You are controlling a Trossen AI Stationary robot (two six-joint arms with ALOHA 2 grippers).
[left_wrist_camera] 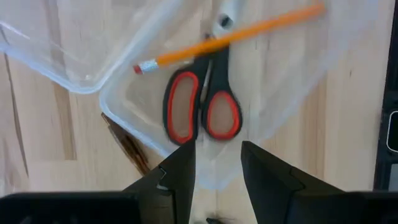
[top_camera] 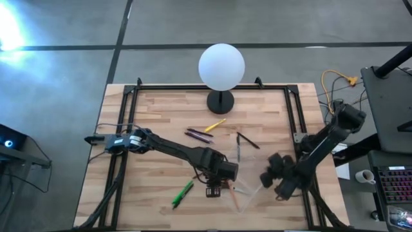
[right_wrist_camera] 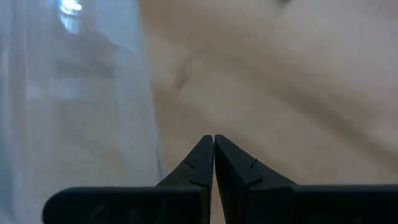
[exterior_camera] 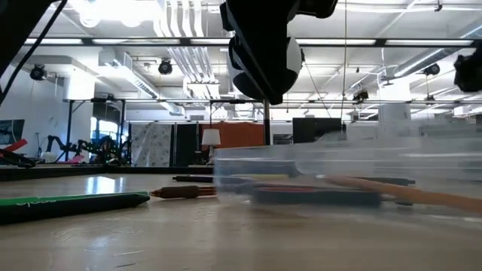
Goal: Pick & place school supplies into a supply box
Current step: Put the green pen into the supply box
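The clear supply box (top_camera: 248, 193) stands near the table's near edge, right of centre. Inside it lie the red-handled scissors (left_wrist_camera: 202, 106), with a yellow pencil (left_wrist_camera: 230, 37) across their blades. My left gripper (left_wrist_camera: 217, 168) is open above the scissors' handles and points down. My right gripper (right_wrist_camera: 213, 146) is shut and sits low at the box's right side (top_camera: 267, 177). The green marker (top_camera: 183, 193) lies flat on the table left of the box. Purplish pens (top_camera: 199, 135), a yellow slim item (top_camera: 215, 124) and dark pens (top_camera: 248, 140) lie farther back. My right gripper's shut fingertips are close beside the box's clear wall (right_wrist_camera: 149, 124); I cannot tell whether they touch it. My left gripper touches nothing.
A white globe lamp (top_camera: 221, 64) on a black base (top_camera: 220, 101) stands at the table's far middle. A brown pen (left_wrist_camera: 127, 146) lies against the outside of the box. Black rails (top_camera: 296, 116) run along the table's sides. Bare wood lies at the near left.
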